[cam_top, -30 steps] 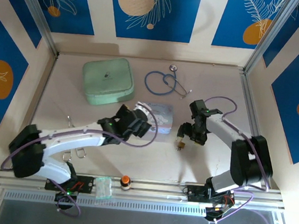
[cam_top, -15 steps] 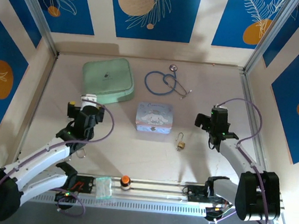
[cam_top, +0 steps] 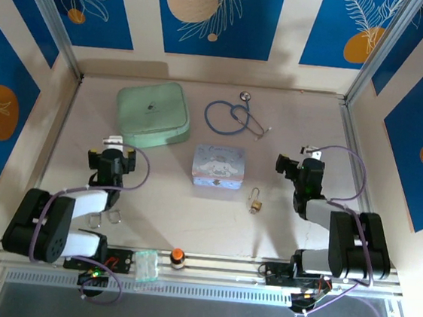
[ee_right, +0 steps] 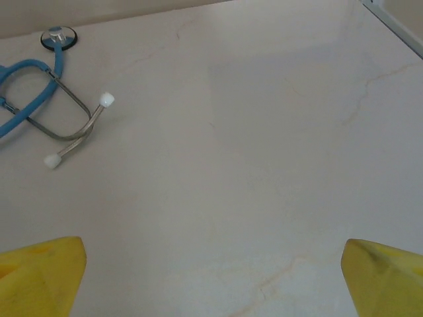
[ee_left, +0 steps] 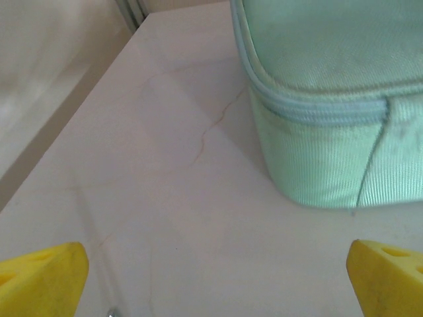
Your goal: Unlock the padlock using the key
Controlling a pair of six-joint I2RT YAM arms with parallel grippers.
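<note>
Padlock [cam_top: 254, 203] lies flat on the open table [cam_top: 176, 208], just near-side and right of the pale blue tin [cam_top: 218, 165], close to it but apart. Its long axis runs roughly near-to-far: brass body toward the arm bases, thin shackle toward the far wall. Key too small to pick out; cannot tell whether it sits at the padlock or elsewhere. Right gripper [cam_top: 300, 162] is folded in near its own base, jaws spread wide and empty. In its wrist view the right gripper [ee_right: 211, 284] faces bare table, with the stethoscope [ee_right: 46, 99] off to the far left. So the padlock lies to that gripper's left and back toward the near edge, outside where it points. Left gripper [cam_top: 112, 150] is also wide open and empty, aimed at the mint case [ee_left: 330, 132], with its yellow fingertips [ee_left: 39, 277] at the frame corners. The tin's full width and more separates it from the padlock. Judgement: the right arm is the nearer one, and it would need to swing left and draw back toward the near edge to face the lock end-on.
</note>
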